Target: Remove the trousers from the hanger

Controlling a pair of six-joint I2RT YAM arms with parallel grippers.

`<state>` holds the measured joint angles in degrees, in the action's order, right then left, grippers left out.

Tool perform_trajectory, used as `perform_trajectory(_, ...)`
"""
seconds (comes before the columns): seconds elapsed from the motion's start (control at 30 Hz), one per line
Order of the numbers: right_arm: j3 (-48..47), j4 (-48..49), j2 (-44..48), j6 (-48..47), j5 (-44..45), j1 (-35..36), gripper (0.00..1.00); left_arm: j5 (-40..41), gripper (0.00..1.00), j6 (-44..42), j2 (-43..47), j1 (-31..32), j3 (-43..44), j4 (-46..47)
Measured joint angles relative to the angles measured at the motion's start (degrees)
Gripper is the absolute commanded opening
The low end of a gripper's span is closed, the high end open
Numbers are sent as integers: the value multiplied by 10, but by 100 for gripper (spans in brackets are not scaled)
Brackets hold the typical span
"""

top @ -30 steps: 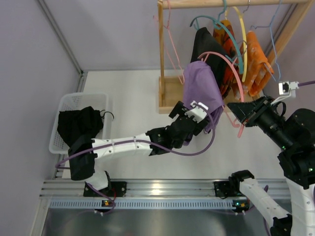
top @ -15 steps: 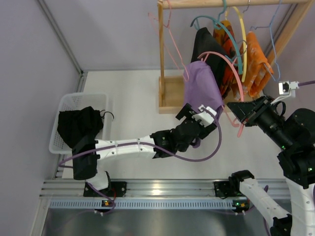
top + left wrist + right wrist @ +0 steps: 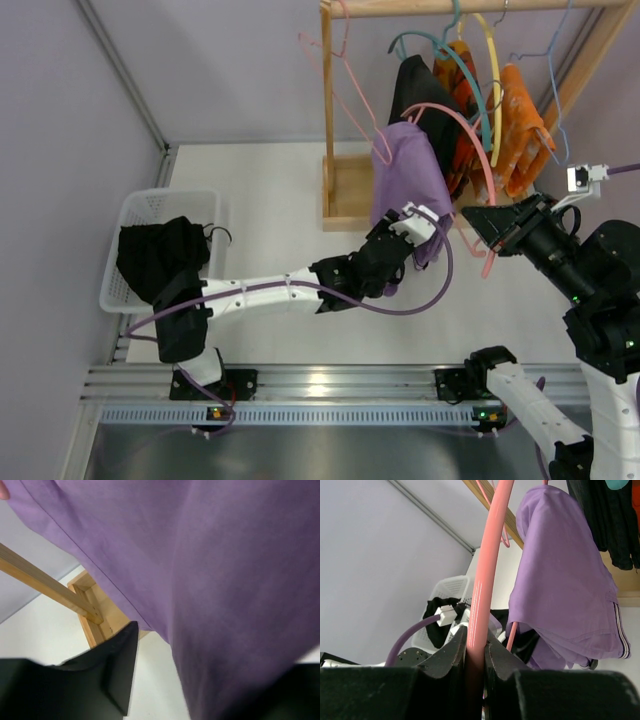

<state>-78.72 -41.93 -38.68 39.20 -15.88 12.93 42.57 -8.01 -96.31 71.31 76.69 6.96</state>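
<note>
Above the white table (image 3: 270, 200), the right gripper (image 3: 476, 645) is clamping the pink hanger (image 3: 487, 555), apparently steadying it. The left gripper (image 3: 418, 232) is reaching into the hem of the purple trousers (image 3: 405, 175); whether it is gripping, I cannot tell. The trousers are draping the hanger before the wooden rack (image 3: 328, 120).

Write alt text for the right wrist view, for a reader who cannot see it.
The right arm's jaws are shut on the bar of a pink hanger, which runs straight up mid-frame. At right, purple trousers hang from it; behind, a white basket holds a black garment.
</note>
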Motion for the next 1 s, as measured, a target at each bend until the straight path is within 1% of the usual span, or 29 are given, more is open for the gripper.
perform_trajectory(0.03,0,0,0,0,0,0,0,0,33,-2,5,-2,-4,0)
perform_trajectory(0.07,0,0,0,0,0,0,0,0,16,-5,10,-3,-6,-1)
perform_trajectory(0.13,4,4,1,-2,0,0,0,-4,1,-12,21,-4,-8,-1)
perform_trajectory(0.3,38,29,19,-17,2,0,0,-30,0,-38,59,-7,-7,-17)
perform_trajectory(0.4,75,45,34,-30,-2,0,0,-47,0,-54,78,-5,12,-28)
perform_trajectory(0.5,107,58,41,-38,-11,0,0,-63,0,-70,90,-3,55,-42)
perform_trajectory(0.77,176,96,57,-57,-39,0,0,-79,0,-78,93,-3,164,-82)
perform_trajectory(1.0,214,126,68,-76,-43,0,0,-84,0,-92,59,-3,309,-113)
